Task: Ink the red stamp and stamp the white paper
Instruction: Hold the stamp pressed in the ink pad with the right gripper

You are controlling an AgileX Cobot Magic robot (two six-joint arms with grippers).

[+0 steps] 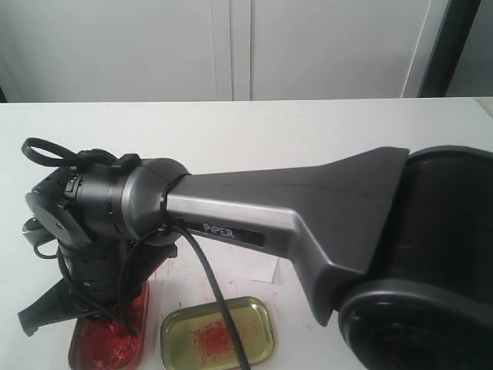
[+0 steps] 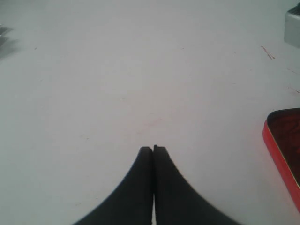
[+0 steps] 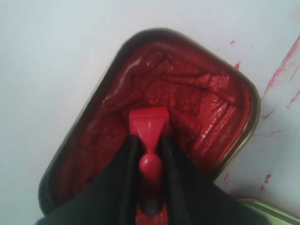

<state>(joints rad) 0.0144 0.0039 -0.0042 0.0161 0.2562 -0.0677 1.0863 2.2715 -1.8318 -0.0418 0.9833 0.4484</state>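
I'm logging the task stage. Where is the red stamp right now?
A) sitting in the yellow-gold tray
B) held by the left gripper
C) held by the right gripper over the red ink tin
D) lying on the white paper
C: the right wrist view shows the right gripper clamped on the handle of the red stamp, its base over the paste in the ink tin.
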